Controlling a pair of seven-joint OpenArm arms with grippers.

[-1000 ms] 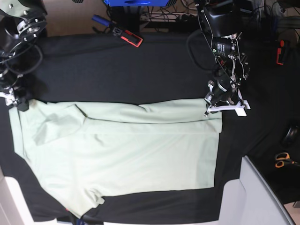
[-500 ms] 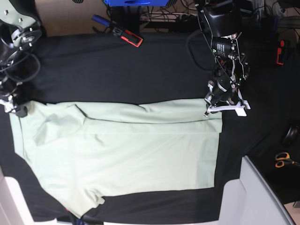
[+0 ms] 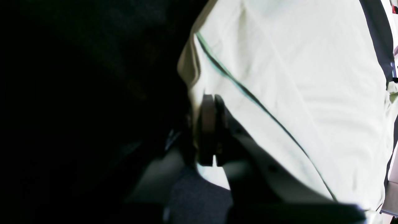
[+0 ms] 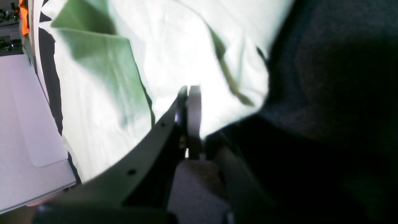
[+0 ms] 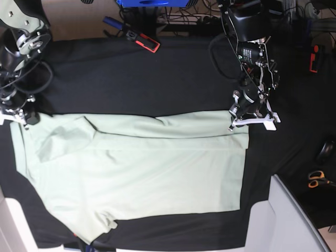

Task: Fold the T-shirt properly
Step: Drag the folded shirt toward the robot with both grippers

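Note:
The pale mint-green T-shirt [image 5: 142, 168] lies spread flat on the black tablecloth [image 5: 131, 79], its top edge folded over in a long band. My left gripper [image 5: 234, 125] sits at the shirt's upper right corner. In the left wrist view its pads [image 3: 207, 124] are pressed together on the edge of the T-shirt [image 3: 295, 77]. My right gripper [image 5: 21, 119] is at the upper left corner by the sleeve. The right wrist view shows that gripper [image 4: 189, 90] shut, with the T-shirt [image 4: 171, 46] bunched around its tips.
A red and black tool [image 5: 142, 41] lies at the table's far edge, beside a blue object [image 5: 149, 2]. Orange-handled scissors [image 5: 316, 179] lie at the right. A grey-white panel [image 5: 289, 220] fills the near right corner.
The right gripper's jaws have closed at the shirt's upper left corner, and that arm shifted slightly. The left arm and the shirt have not moved.

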